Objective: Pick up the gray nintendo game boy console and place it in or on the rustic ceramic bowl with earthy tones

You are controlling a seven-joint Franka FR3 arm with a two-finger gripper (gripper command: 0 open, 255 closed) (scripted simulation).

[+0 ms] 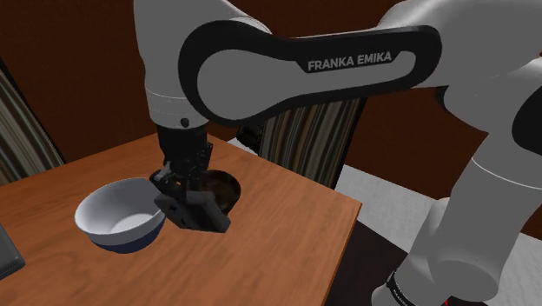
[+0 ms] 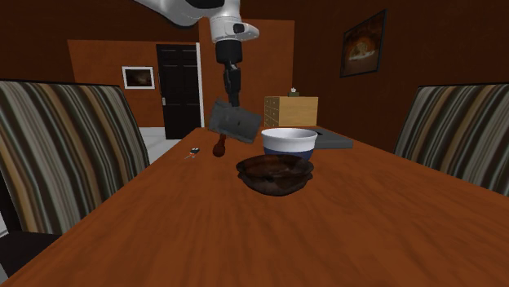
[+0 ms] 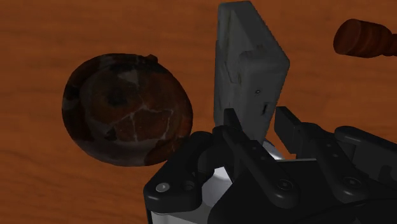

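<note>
**Above the wooden table [image 1: 287, 228]: console up, bowl waiting**

Striped chairs [image 2: 65, 155] and dark red walls surround the table. The gripper [image 3: 257, 121] pinches the gray Game Boy [image 2: 235, 122] by one end, holding it clear of the wood, near the mottled brown bowl [image 2: 276, 174] but not over it. The pick-up looks done; carrying it across and releasing it remain
</note>
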